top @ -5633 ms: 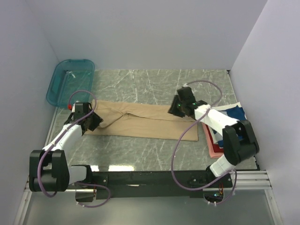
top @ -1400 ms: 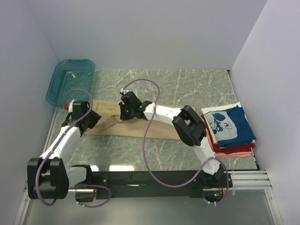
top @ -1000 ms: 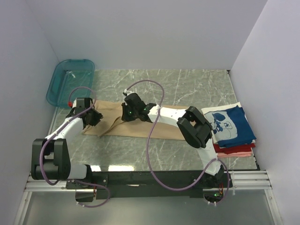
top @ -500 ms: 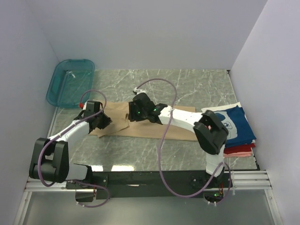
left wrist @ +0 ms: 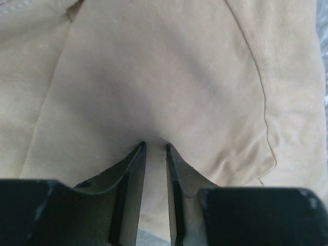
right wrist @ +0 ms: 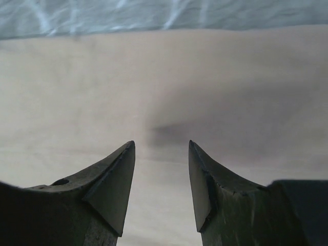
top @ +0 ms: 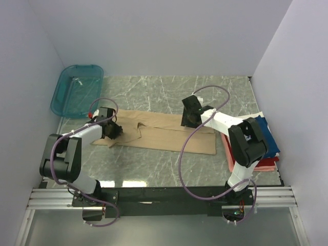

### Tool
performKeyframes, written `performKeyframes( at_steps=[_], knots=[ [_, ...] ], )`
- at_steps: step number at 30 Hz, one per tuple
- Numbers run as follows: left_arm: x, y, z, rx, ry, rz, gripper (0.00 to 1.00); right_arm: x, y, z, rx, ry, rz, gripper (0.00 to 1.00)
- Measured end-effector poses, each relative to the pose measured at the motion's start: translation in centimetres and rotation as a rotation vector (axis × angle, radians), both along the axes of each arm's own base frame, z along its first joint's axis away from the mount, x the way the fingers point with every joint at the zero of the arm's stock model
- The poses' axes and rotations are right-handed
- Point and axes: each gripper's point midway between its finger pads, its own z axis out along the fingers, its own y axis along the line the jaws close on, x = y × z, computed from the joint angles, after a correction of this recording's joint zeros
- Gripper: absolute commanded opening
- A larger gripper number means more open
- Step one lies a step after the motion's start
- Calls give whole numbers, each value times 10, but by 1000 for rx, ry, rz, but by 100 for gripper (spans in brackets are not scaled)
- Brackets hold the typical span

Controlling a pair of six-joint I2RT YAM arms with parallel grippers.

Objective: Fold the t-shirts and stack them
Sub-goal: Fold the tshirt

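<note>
step in hand: folding the plain tan cloth t-shirt [top: 159,137], which lies as a long strip mid-frame. right gripper [right wrist: 161,154]: jaws wide apart, empty, over the strip's right part. left gripper [left wrist: 154,151]: jaws narrow, tips in cloth; i can't tell if it grips. next, i judge: grasp an end and fold crosswise.

the tan t-shirt [top: 164,137] lies flat across the middle, folded lengthwise into a long narrow strip running left to right. there's a small rumpled flap near its left end and the right end is squared off. way over on the right is the folded stack, partly hidden: navy shirt [top: 267,134] on top, red shirt [top: 270,160] under it, pink shirt [top: 229,154] peeking out at the bottom.
</note>
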Motion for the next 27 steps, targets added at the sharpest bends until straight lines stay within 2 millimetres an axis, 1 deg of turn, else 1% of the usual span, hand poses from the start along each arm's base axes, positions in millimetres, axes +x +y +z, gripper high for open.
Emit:
performKeyframes(
  at_steps=[1,5,9,11,14,18,20,22,23,25,27],
  knots=[
    [3,0,0,1,5,9,29,0,-7,-1,-13,7,-18,54],
    [16,2,0,14,15,34,29,1,-24,-7,-51,28,-56,54],
    [32,4,0,45,35,51,30,-2,-35,-28,-101,92,-78,53],
    [42,6,0,63,40,60,30,0,-32,-26,-93,90,-75,53],
    [55,8,0,87,51,68,30,-3,-32,-28,-82,104,-71,50],
    [74,10,0,127,67,69,30,-12,-27,-27,-31,107,-65,49],
    [87,11,0,150,71,64,29,-21,-22,-27,5,99,-60,49],
    [100,12,0,169,72,57,29,-40,-13,-27,47,102,-44,48],
    [108,12,1,180,71,50,29,-51,-4,-26,72,96,-27,48],
    [124,10,2,196,68,33,28,-81,17,-26,131,108,16,48],
    [142,8,3,207,63,12,29,-113,46,-25,199,122,71,48]
  ],
)
